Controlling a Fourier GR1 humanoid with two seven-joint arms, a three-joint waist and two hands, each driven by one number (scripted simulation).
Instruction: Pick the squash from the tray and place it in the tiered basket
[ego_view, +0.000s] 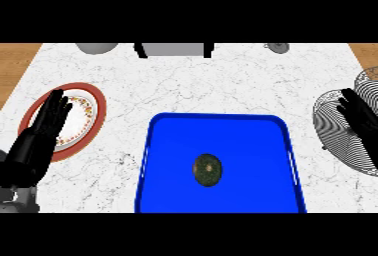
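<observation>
Squash (207, 170): dark green, mottled, oval; resting on the floor of the blue tray (171, 150), slightly below and left of the tray centre, clear of all tray walls. Not touched by either hand.

Blue tray: rectangular, raised rim, rounded corners; positioned on the white marbled table (214, 85) at the lower middle of the head view.

Tiered basket (336, 132): wire construction, round, at the right edge of the table, well apart from the tray; partly cut off by the view's edge.

Right hand (360, 116): over the tiered basket at the right edge, fingers straight and pointing upward in the view, holding nothing.

Left hand (43, 132): at the left edge, over a round plate (83, 112) with red rim and floral band; fingers straight, extended, holding nothing. Grey forearm entering from the lower left corner.

Plate: on the table left of the tray, apart from it.

Far table edge: grey rounded object (97, 47) at upper left, light box-shaped object (174, 49) with dark sides at centre, small round grey item (278, 47) at upper right. Identity of these three not discernible.
</observation>
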